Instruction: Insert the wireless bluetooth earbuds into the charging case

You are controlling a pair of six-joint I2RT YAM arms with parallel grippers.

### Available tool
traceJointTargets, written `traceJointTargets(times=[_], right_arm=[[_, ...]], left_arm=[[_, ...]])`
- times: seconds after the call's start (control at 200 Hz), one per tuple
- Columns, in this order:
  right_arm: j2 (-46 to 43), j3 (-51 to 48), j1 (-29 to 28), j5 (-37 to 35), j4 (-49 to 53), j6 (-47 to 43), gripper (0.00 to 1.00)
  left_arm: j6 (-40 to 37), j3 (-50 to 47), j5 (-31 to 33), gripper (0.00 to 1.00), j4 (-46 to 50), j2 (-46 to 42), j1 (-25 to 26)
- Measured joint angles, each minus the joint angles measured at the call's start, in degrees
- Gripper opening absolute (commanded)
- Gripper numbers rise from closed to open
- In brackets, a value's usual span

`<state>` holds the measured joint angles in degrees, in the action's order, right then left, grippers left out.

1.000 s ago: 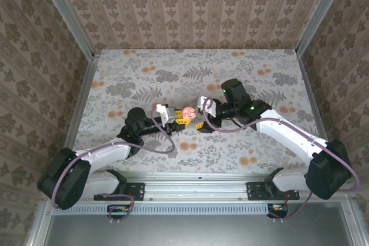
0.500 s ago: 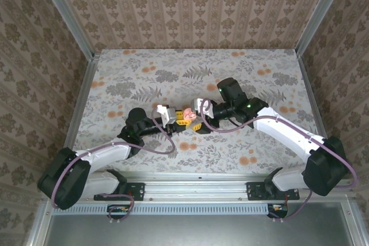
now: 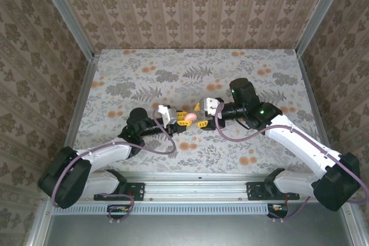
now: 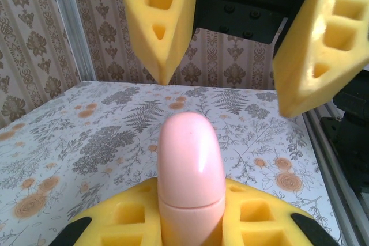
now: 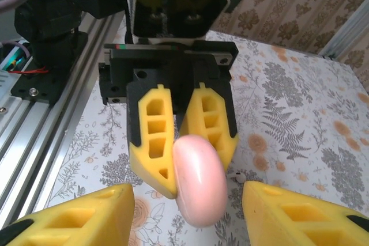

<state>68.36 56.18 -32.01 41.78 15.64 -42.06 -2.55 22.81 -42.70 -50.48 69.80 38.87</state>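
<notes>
At the bottom centre of the left wrist view, the left gripper (image 4: pixel 190 223) is clenching the pink case (image 4: pixel 190 165) upright by its lower half. Beyond, across the upper frame, the right gripper (image 4: pixel 229 93) is hanging spread, touching nothing. The case is looking light, rigid and glossy, probably slippery; pinching its upper half squarely seems safest

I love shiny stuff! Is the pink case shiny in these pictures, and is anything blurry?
Left wrist view: the pink case shows a pale glare streak on its right side. Right wrist view: a soft sheen on it too, and the yellow fingers at the bottom edge look slightly soft. Top view: even light, no glare.
</notes>
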Motion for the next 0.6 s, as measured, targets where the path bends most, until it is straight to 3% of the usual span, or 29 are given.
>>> traceJointTargets(times=[0.295,0.6], right_arm=[[3.7,0.4,0.3,-0.9,0.9,-2.1,0.48],[5.9,1.7,0.3,0.8,1.3,-3.5,0.32]], left_arm=[[0.0,0.1,0.0,0.13,0.0,0.0,0.1],[0.0,0.2,0.0,0.13,0.0,0.0,0.1]])
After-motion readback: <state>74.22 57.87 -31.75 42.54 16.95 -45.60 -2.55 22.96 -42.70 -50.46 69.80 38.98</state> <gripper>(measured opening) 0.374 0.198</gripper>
